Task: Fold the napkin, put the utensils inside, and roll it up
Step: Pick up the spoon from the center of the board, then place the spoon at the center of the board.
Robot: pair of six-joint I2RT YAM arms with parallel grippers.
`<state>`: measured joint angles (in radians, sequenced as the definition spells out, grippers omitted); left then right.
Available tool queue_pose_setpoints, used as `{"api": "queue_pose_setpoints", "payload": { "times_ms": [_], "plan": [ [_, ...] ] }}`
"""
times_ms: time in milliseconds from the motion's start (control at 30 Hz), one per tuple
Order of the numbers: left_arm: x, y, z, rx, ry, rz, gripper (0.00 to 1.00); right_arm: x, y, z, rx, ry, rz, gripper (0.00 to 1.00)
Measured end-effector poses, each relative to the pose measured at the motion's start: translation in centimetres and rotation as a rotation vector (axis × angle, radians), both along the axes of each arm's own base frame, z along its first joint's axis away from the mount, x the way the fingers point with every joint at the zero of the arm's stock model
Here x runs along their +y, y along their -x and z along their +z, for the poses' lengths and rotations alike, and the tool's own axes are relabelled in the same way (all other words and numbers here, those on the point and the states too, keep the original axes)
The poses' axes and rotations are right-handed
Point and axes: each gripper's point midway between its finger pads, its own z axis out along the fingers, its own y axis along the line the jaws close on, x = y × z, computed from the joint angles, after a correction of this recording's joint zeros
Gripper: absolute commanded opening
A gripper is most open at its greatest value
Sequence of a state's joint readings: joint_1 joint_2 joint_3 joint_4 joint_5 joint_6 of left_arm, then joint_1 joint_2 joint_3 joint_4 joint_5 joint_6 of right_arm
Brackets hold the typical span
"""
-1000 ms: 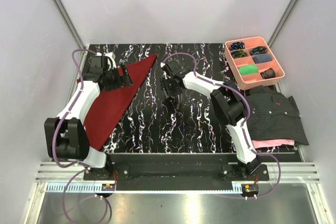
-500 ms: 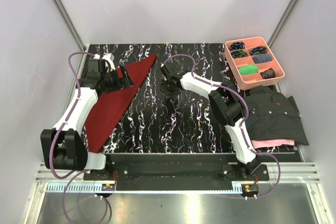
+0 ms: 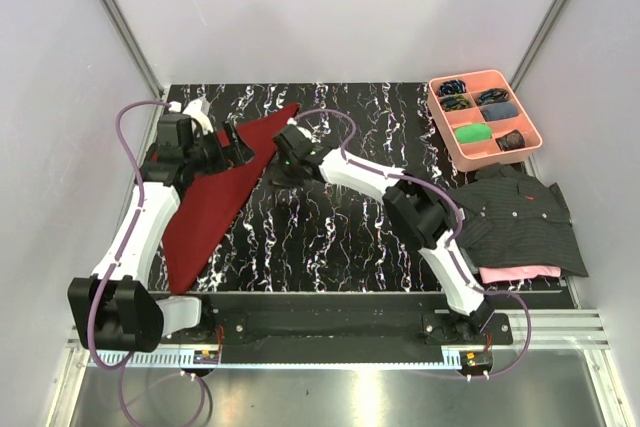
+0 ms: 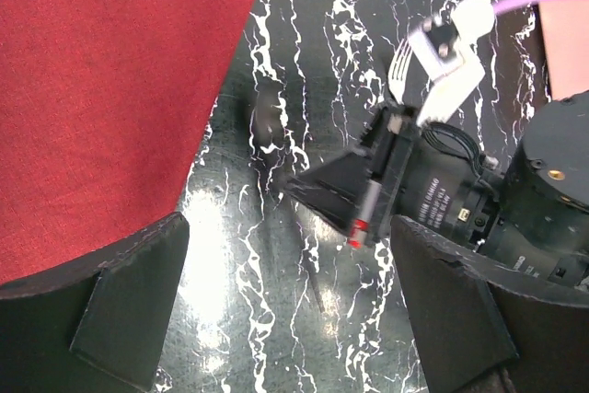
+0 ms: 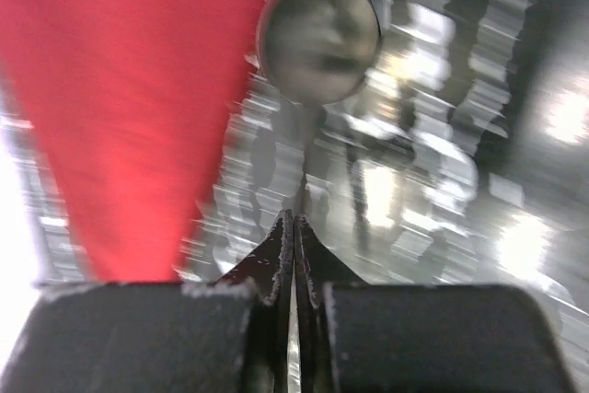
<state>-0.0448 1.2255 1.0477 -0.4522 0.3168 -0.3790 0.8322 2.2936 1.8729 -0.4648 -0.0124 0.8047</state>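
The maroon napkin (image 3: 215, 197) lies folded into a long triangle on the left of the black marble table (image 3: 340, 237); in the left wrist view the napkin (image 4: 110, 89) fills the upper left. My right gripper (image 5: 294, 218) is shut on the thin handle of the spoon (image 5: 317, 39), whose dark round bowl hangs blurred just beside the napkin (image 5: 120, 98) edge. From above, the right gripper (image 3: 278, 169) sits at the napkin's right edge. My left gripper (image 3: 240, 145) is open over bare table beside the cloth, and the left gripper (image 4: 290, 310) has nothing between its fingers. It faces the right gripper (image 4: 317, 186).
A pink tray (image 3: 485, 117) of small items stands at the back right. A dark striped shirt (image 3: 520, 217) lies over a pink cloth (image 3: 515, 273) at the right edge. The table's left edge runs close beside the napkin.
My right arm has swung left from mid-table to the napkin's right edge with the spoon. My left arm has shifted a little toward the front left.
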Motion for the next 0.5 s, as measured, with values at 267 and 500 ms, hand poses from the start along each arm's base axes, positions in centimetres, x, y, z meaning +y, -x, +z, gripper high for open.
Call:
{"api": "queue_pose_setpoints", "payload": {
  "times_ms": [267, 500],
  "plan": [
    [-0.2, 0.2, 0.5, -0.011, 0.016, -0.003, 0.94, 7.0, -3.5, 4.7, -0.112, -0.216, -0.063, 0.00],
    [0.0, 0.2, 0.4, -0.012, 0.013, 0.002, 0.93, 7.2, -4.4, 2.7, -0.123, -0.198, -0.100, 0.03]
  ]
}}
